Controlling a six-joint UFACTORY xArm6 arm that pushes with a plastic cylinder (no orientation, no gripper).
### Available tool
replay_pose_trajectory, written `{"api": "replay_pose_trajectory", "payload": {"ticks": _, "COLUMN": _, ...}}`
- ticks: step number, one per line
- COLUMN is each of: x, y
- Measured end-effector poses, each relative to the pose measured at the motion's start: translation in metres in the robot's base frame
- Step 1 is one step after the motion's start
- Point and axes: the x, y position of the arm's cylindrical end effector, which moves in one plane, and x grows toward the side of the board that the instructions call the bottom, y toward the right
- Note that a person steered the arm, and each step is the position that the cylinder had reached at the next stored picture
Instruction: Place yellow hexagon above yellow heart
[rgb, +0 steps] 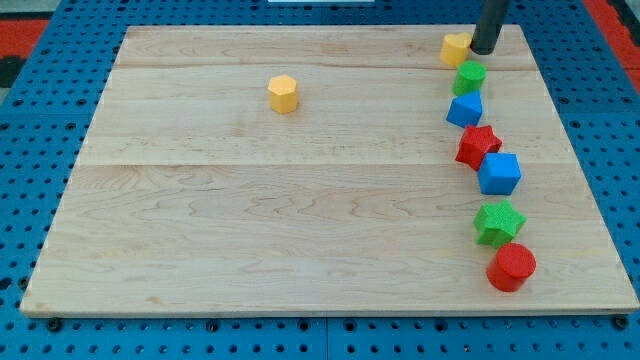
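The tip (483, 49) sits at the view's top right, touching the yellow heart (456, 48); the yellow hexagon (284, 93) lies well left.

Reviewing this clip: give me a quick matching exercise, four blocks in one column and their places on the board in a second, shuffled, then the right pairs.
Blocks:
1. yellow hexagon
2. yellow heart
3. red cylinder
4. red star

Places:
A. lowest in the right-hand column
B. alone, upper middle of the board
C. between two blue blocks
D. top right, beside my tip

Pairs: 1-B, 2-D, 3-A, 4-C
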Motion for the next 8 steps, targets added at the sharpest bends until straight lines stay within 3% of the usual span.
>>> {"api": "replay_pose_trajectory", "payload": {"ticks": 1, "x": 0.0, "y": 0.041}}
{"api": "replay_pose_trajectory", "payload": {"ticks": 3, "x": -0.053, "y": -0.009}}
{"api": "replay_pose_trajectory", "payload": {"ticks": 4, "x": -0.053, "y": -0.065}}
{"api": "replay_pose_trajectory", "payload": {"ticks": 5, "x": -0.044, "y": -0.175}}
{"api": "replay_pose_trajectory", "payload": {"ticks": 7, "x": 0.075, "y": -0.307}}
{"api": "replay_pose_trajectory", "payload": {"ticks": 8, "x": 0.119, "y": -0.314}}
